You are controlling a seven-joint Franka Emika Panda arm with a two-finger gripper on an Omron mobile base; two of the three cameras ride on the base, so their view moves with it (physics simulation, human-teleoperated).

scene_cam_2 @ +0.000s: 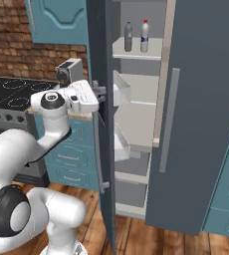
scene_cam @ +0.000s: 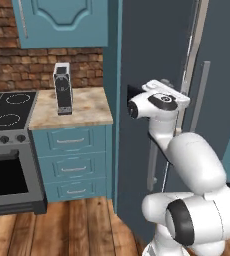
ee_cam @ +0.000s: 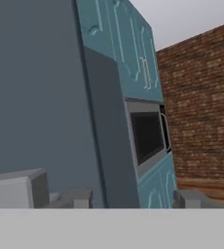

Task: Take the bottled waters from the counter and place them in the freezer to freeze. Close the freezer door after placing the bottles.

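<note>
Pincer (scene_cam_2: 102, 98) sits at the open freezer door's (scene_cam_2: 100, 124) edge; can't tell its grip. Both bottled waters (scene_cam_2: 136, 36) are shelved, but a glancing push could slip off and leave it ajar.

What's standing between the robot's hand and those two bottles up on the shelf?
The open freezer door: in the right base view the hand is at its edge, the bottled waters beyond it.

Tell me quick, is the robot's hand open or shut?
Gripper: jaws sit on the outer side of the freezer door, by its handle; whether they pinch it cannot be told.
</note>
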